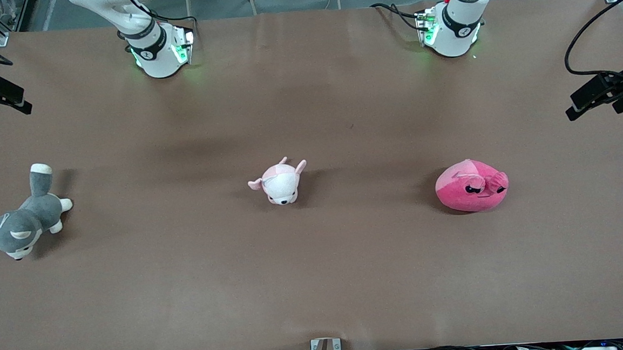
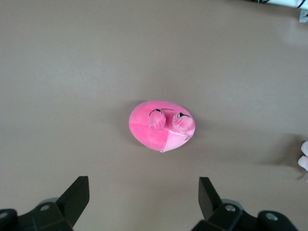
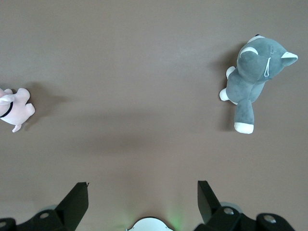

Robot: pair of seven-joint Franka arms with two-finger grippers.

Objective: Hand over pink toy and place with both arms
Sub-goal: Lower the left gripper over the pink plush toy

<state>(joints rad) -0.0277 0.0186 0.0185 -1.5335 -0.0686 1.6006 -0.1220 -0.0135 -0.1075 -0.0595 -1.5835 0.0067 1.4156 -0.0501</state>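
Pink toy (image 1: 472, 186) lies on the table (image 1: 318, 283) toward the left arm's end, resting on its rounded body with its small black eyes turned toward the front camera and a lighter pink patch on its upper part. Nothing touches it.

By size, the brown table comes first; it fills nearly the whole front view and carries three plush toys spread in a loose row, all well apart from one another. The two white arms come next: only their bases and lower links show along the top of the front view, the left arm (image 1: 456, 17) above the pink toy's end of the table, the right arm (image 1: 149, 41) toward the other end. Both are raised over the table, the left one moving while the right waits.

The left gripper (image 2: 144, 199) hangs over the pink toy (image 2: 161, 126), its jaws spread wide with bare table showing between the two dark fingers. The right gripper (image 3: 143, 198) hangs over bare table between the grey toy and the puppy, its jaws likewise spread wide and holding nothing.

The grey toy (image 1: 22, 222), a grey-and-white plush animal with pointed ears, lies on its side at the right arm's end of the table. The pink toy follows in size. The puppy (image 1: 280, 182), a pale pink-and-white plush, sits near the middle of the table, between the grey toy and the pink toy.
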